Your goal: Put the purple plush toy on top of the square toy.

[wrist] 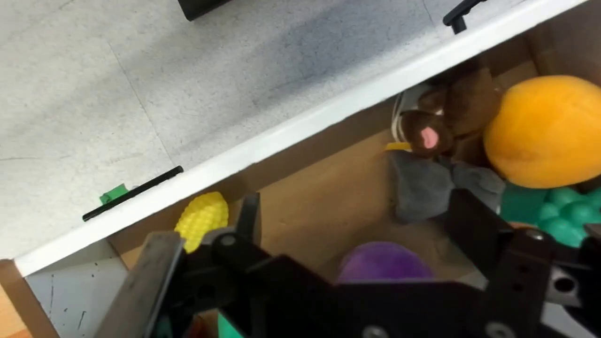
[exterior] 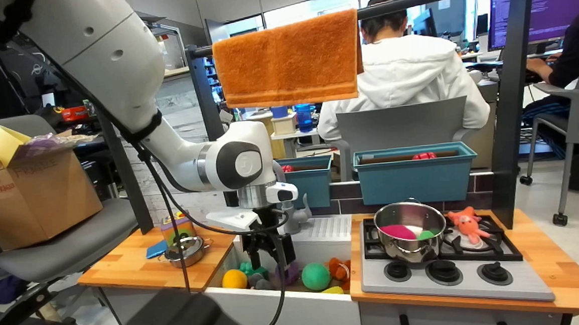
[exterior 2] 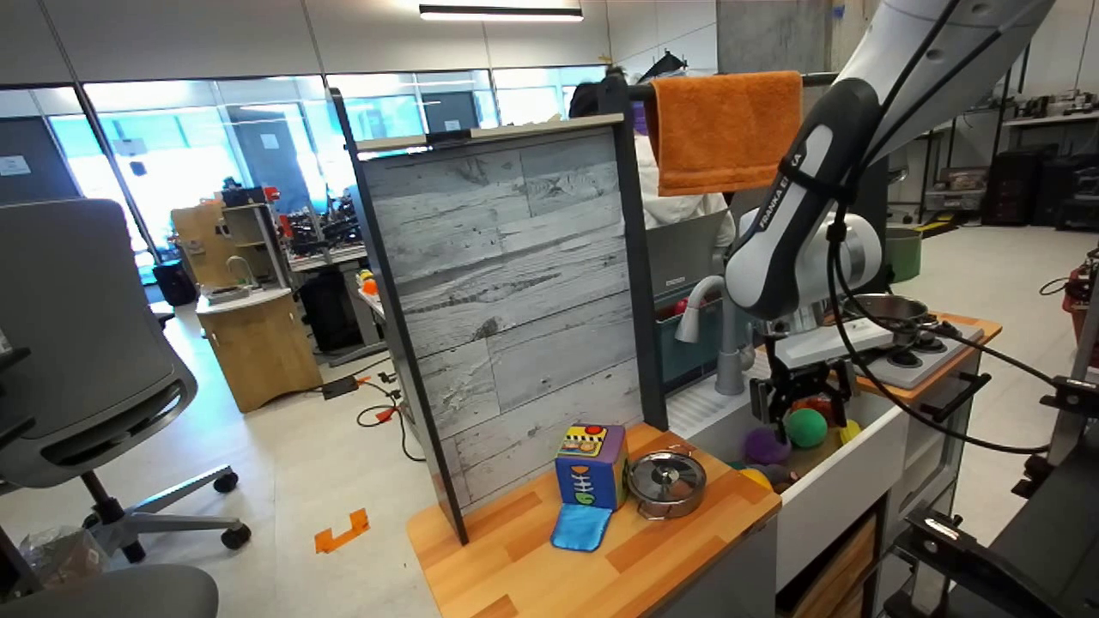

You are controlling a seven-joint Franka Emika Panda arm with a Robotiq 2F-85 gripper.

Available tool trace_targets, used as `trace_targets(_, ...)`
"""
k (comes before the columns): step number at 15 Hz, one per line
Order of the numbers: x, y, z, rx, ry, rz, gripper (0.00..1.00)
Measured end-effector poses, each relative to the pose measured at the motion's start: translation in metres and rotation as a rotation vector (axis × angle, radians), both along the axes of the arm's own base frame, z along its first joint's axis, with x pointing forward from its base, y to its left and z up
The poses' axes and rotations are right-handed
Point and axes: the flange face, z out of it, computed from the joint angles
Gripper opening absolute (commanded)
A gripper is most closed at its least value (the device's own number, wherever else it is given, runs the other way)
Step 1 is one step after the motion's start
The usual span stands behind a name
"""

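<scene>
Two parted fingers (wrist: 472,227) leave our gripper (wrist: 355,206) empty above the purple plush toy (wrist: 385,262), presumably so we can straddle it; the picture-sided cube (exterior 2: 592,468), its intended perch, stands well apart.

Strong light comes through the windows (exterior 2: 172,172), washed out to near-white in both exterior views, while 1 strip lamp (exterior 2: 500,13) glows overhead. The steel pot (exterior: 407,245) shows bright glints. In the wrist view, a broad, soft-edged shadow crosses the pale floor (wrist: 70,103), the drawer (wrist: 300,136) is dimmer inside, and the gripper (wrist: 355,211) (its near parts out of focus) looks almost black.
</scene>
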Motion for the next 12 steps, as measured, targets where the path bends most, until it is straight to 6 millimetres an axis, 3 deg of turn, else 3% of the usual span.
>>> trace_targets(6,0.025,-0.014,-0.026,-0.093,-0.028,0.038,1.00)
trace_targets(12,0.062,0.003,-0.027,-0.116,-0.045,0.114,1.00)
